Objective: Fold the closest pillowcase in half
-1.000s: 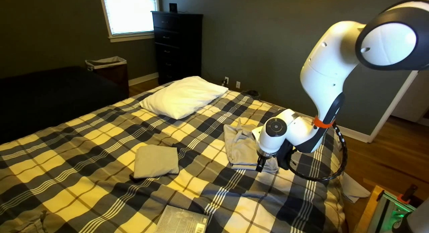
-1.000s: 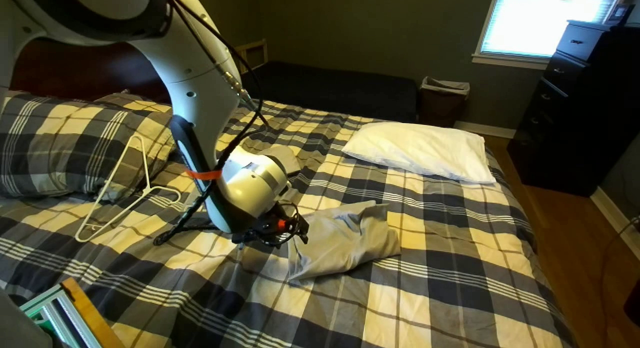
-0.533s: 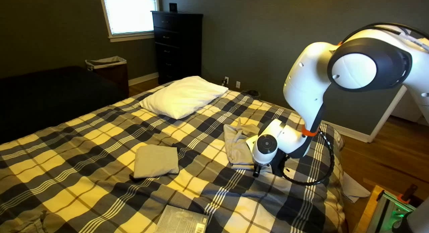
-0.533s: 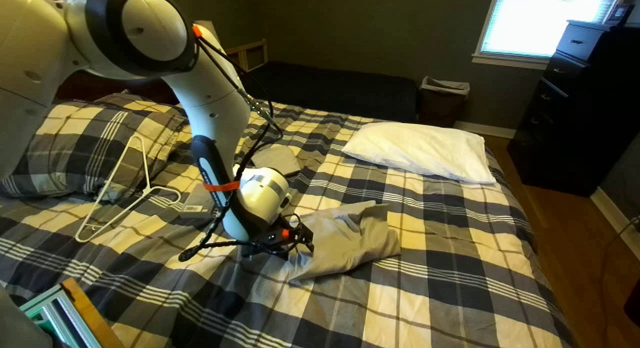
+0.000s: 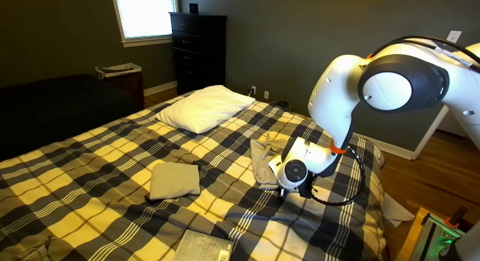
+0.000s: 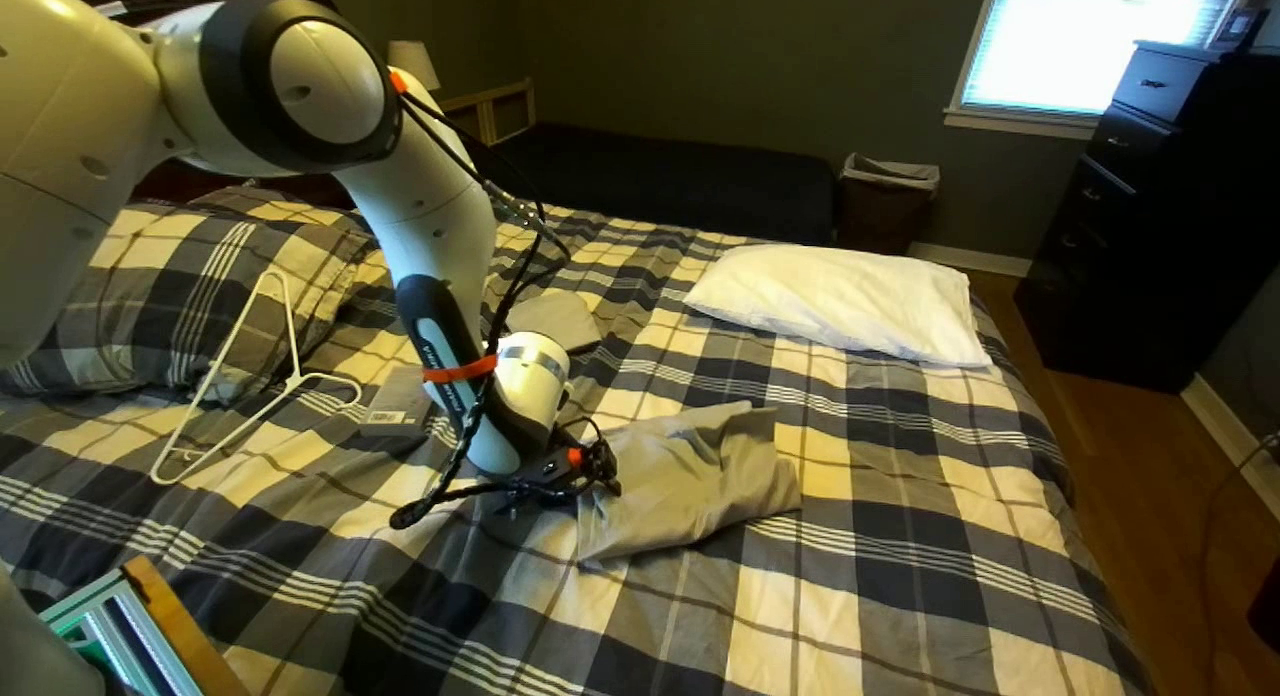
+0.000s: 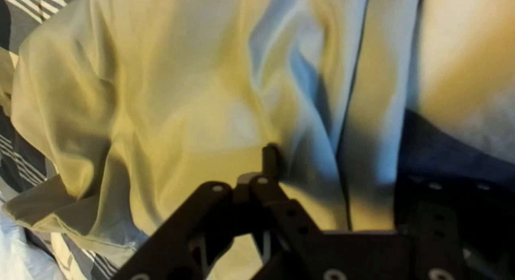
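The pillowcase (image 5: 260,165) is a rumpled light grey cloth on the bed, with a raised fold at its far corner in an exterior view. It also lies in the middle of an exterior view (image 6: 700,481) and fills much of the wrist view (image 7: 193,111). My gripper (image 5: 293,193) hangs low over the pillowcase's edge with the pale band and hides part of it. It also shows in an exterior view (image 6: 600,476). In the wrist view the gripper (image 7: 340,171) has its fingers apart, with cloth showing between them. I cannot tell whether the fingertips touch the cloth.
A tan folded cloth (image 5: 174,180) and a flat grey package (image 5: 204,248) lie on the plaid bedspread. A plump white pillow (image 5: 206,108) lies farther back. A white hanger (image 6: 292,380) lies by the plaid pillows (image 6: 190,286). A wood-edged frame (image 6: 180,626) stands at the bed's near side.
The arm has reached farther out and lower over the bed. The gripper has moved down and slightly along the pillowcase's banded edge. The pillowcase looks unchanged.
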Action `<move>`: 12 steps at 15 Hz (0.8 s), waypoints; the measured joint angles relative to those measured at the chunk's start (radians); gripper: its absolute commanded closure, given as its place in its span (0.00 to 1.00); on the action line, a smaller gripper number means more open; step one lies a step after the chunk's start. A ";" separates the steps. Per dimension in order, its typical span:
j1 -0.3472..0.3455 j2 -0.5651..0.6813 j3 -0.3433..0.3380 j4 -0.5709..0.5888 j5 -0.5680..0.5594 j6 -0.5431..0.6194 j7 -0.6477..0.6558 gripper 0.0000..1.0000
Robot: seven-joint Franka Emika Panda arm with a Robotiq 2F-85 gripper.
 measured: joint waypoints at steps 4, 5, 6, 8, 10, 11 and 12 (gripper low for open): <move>0.009 -0.017 0.002 -0.011 -0.044 -0.003 0.064 1.00; 0.008 -0.023 0.001 -0.017 -0.044 -0.003 0.073 1.00; 0.007 -0.030 -0.001 -0.023 -0.043 -0.003 0.081 1.00; 0.000 -0.050 -0.004 -0.044 -0.037 0.025 0.081 0.99; -0.016 -0.085 -0.005 -0.071 -0.040 0.143 0.054 0.99; -0.021 -0.108 -0.005 -0.085 -0.040 0.206 0.031 0.99; -0.022 -0.133 -0.006 -0.103 -0.039 0.267 0.006 0.99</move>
